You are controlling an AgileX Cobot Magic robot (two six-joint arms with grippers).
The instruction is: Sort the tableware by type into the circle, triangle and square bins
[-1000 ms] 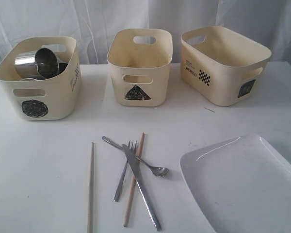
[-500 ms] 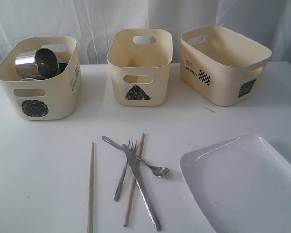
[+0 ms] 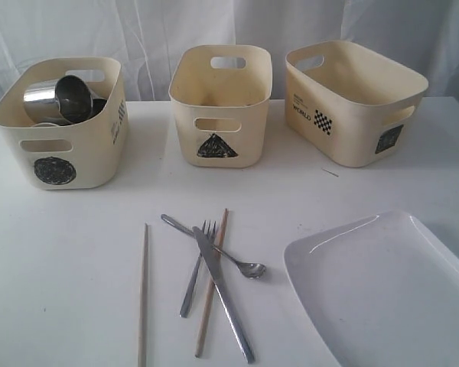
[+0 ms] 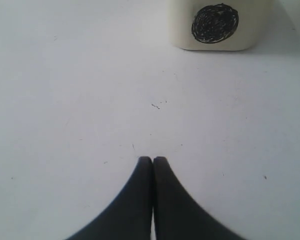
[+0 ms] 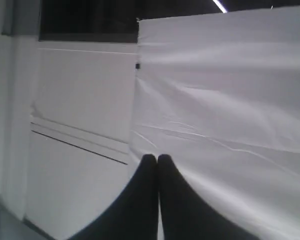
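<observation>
Nothing has shifted; cutlery (image 3: pixel 213 269) lies before the triangle bin (image 3: pixel 220 115). Only the wrist views show the left tool (image 4: pixel 153 159) and right tool (image 5: pixel 157 156), both closed and empty.

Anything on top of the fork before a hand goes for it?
Yes. The knife lies across the fork just below its tines. The spoon handle crosses there too; order unclear.

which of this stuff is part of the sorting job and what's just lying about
Part of the job:
circle bin, steel mug in it, triangle bin, square bin, spoon, fork, knife, pale chopstick, brown chopstick, white plate

Just there:
curtain, tiny scrap on the table by the square bin
</observation>
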